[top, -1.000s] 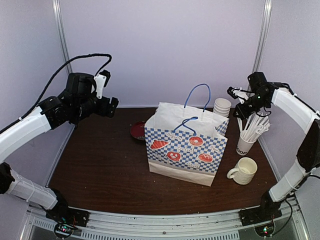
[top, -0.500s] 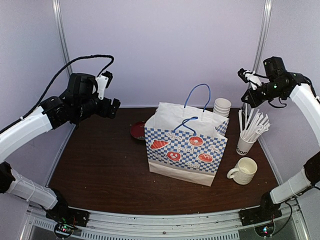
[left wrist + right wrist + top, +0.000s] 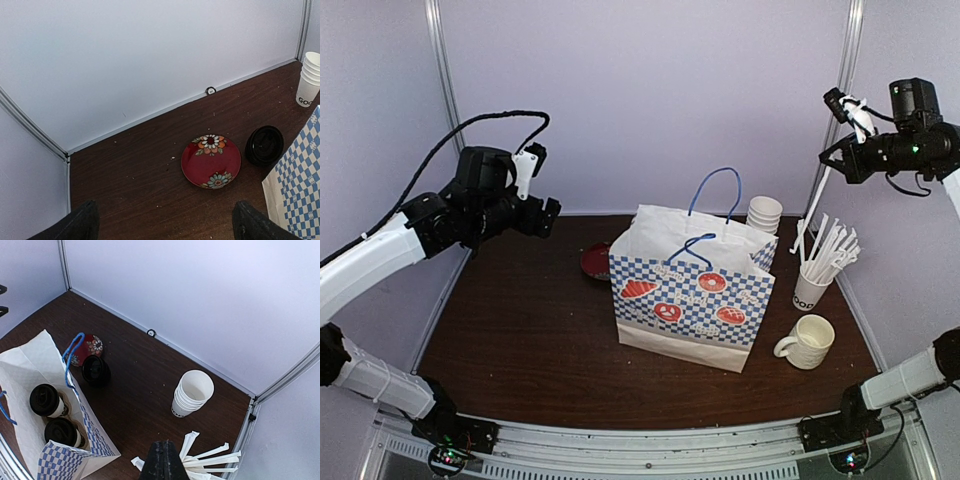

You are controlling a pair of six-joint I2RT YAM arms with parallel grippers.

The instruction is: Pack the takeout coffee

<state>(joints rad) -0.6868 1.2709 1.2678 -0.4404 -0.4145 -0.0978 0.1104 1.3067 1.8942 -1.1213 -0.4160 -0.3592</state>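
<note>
1. A paper bag (image 3: 690,300) with blue checks stands upright on the brown table (image 3: 520,340).
2. A cream mug (image 3: 812,340) sits to its right.
3. A cup of straws (image 3: 810,288) stands behind the mug.

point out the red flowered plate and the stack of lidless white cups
red flowered ceramic plate (image 3: 211,161): left wrist view, plate's centre
stack of lidless white paper cups (image 3: 192,391): right wrist view, top cup's inside
</note>
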